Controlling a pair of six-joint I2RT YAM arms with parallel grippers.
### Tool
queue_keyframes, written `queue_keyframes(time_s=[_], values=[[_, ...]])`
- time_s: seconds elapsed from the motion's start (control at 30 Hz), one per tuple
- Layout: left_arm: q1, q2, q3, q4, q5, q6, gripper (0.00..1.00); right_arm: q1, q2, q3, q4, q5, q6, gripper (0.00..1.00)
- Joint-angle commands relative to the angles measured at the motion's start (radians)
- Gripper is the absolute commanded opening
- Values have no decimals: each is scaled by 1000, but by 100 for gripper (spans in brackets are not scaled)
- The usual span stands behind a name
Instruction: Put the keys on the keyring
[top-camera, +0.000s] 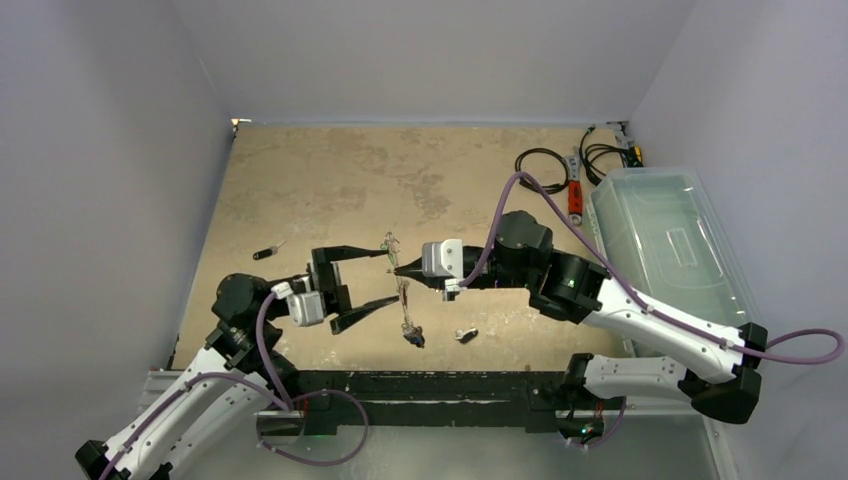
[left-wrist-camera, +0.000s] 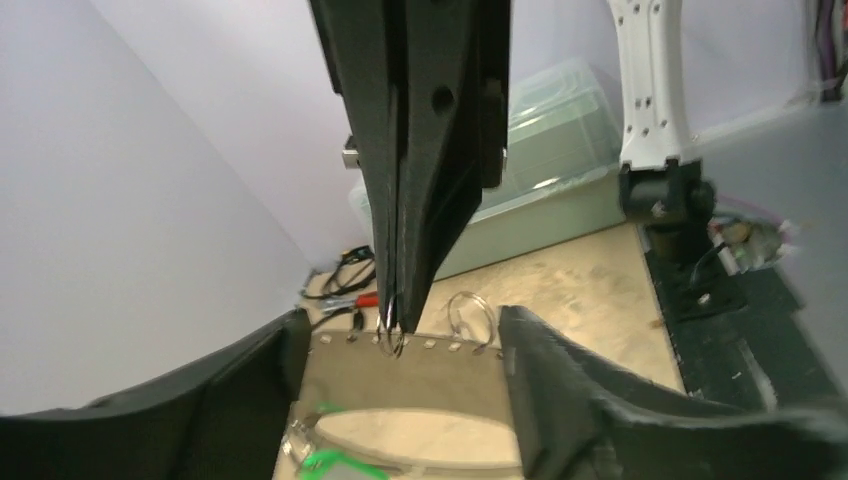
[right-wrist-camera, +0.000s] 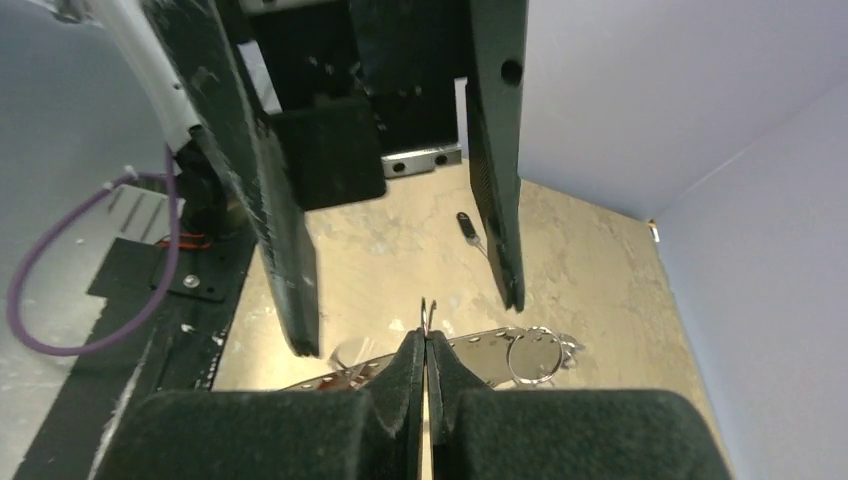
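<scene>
Your mottled tan bench (top-camera: 330, 180) carries it all. Your left claw (top-camera: 390, 277) gapes wide and holds nothing, its black fingers flanking the keyring (right-wrist-camera: 490, 343), a thin perforated metal crescent mid-bench. Your right claw (right-wrist-camera: 427, 350) is pinched tight on its wire split ring (left-wrist-camera: 390, 338). A black-headed key (top-camera: 265, 252) lies apart.

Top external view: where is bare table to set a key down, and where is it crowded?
Free: the far table, left of the cables. Crowded: the middle, where left end effector and right end effector meet at the keyring; keys nearby.
</scene>
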Motion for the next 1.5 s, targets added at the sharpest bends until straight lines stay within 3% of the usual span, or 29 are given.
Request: queue_keyframes(time_s=[0.0,0.43,0.6,0.93,1.07,1.23,1.47], values=[[-2,-38,1,8,-78,39,83,3,-44,-84,156,120,-66,0],[-2,-89,10,-101,-136,147,81,5,-139,-348,509,209,-251,0],[-2,-75,14,-96,-159,96,76,5,-150,-417,617,261,-291,0],[-1,-25,50,-127,-191,36,75,5,-137,-457,700,346,-288,0],[-1,7,93,-178,-236,0,76,5,-126,-453,773,456,-207,0],[-2,34,76,-139,-283,-15,77,2,-95,-467,910,710,-158,0],[-2,140,141,-211,-452,-277,77,-46,-73,-456,980,919,-45,0]])
